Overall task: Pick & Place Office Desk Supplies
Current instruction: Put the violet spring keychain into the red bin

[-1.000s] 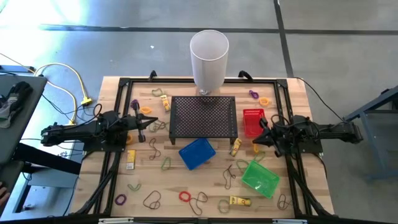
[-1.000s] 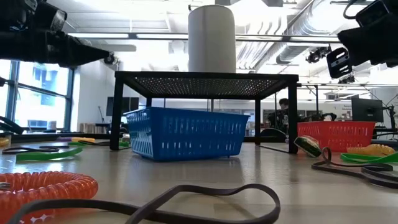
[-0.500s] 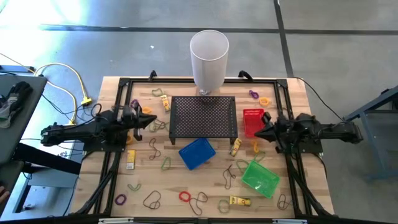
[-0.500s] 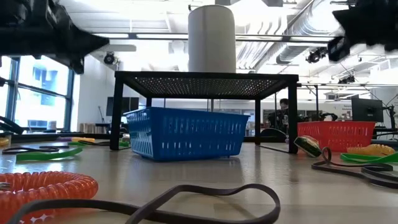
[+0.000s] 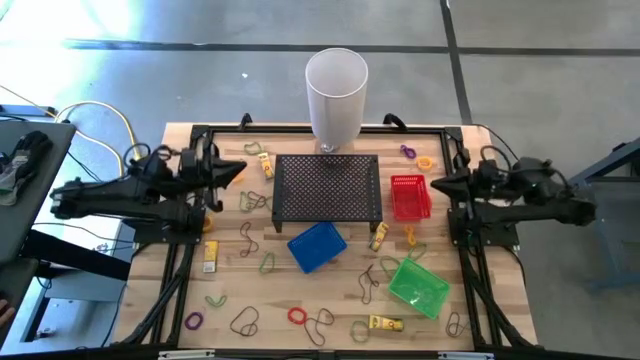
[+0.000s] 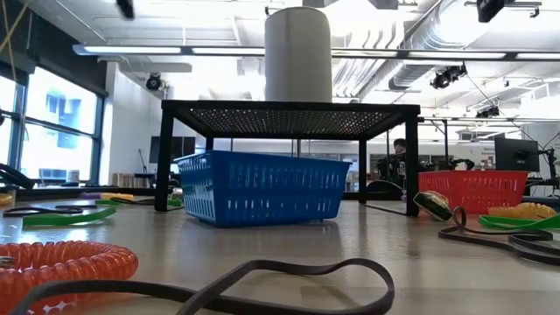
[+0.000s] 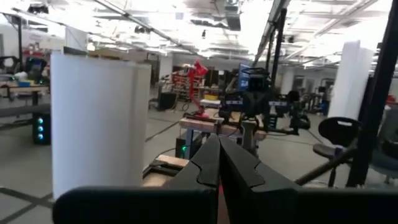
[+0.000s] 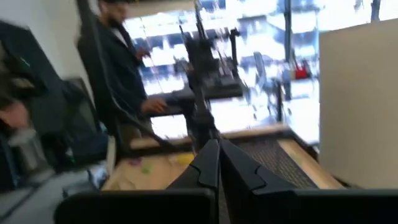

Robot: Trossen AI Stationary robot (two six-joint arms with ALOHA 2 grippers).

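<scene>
Loose band loops lie flat all over the wooden table (image 5: 480, 140): a red coil (image 5: 297, 316), a purple one (image 5: 194, 322), a green one (image 5: 216, 298), a dark one (image 5: 243, 322). Small yellow pieces (image 5: 384, 323) lie among them. My left gripper (image 5: 240, 171) hangs shut above the table's left side, pointing right; its fingers meet in the left wrist view (image 7: 219, 146). My right gripper (image 5: 432, 183) hangs shut above the right side, pointing left, by the red basket (image 5: 408, 196); its fingers meet in the right wrist view (image 8: 217, 146). Neither touches a thing.
A black mesh stand (image 5: 328, 188) stands mid-table with a tall white cylinder (image 5: 336, 95) behind it. A blue basket (image 5: 317, 246) sits in front of the stand and a green basket (image 5: 418, 286) at the near right. A person (image 8: 121, 56) shows beyond the table.
Both arms have risen and gone toward the table's far edge, leaving the low view upward. My left gripper has not moved left or right; my right gripper has drawn back toward the right edge. Both now point level across the table. No loose item has moved.
</scene>
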